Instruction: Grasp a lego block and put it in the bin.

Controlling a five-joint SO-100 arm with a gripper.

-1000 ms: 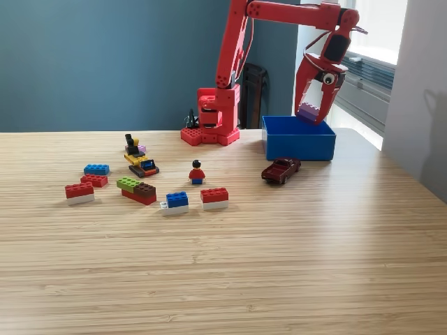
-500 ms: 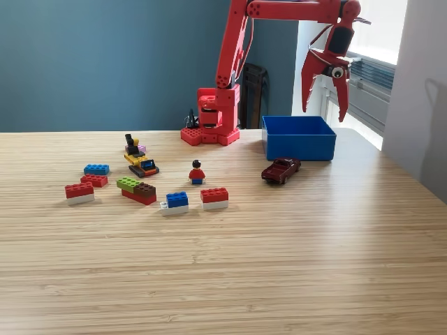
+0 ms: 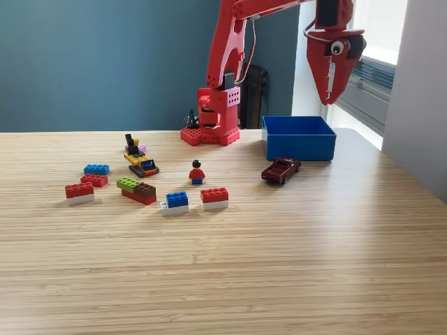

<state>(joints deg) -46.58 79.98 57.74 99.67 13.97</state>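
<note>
Bin [image 3: 299,139], blue and open-topped, sits on the wooden table [image 3: 279,265] at the exterior view's right, beside my red arm's base [image 3: 211,122]. I see the gripper [image 3: 328,98] hanging high above the bin, tips pointing down, jaws drawn together with nothing between them. A dark red toy car [image 3: 281,169] rests just in front of the bin. Lego bricks lie scattered to the view's left: red-and-white [image 3: 214,197], blue-and-white [image 3: 176,202], a small figure [image 3: 197,172].
</note>
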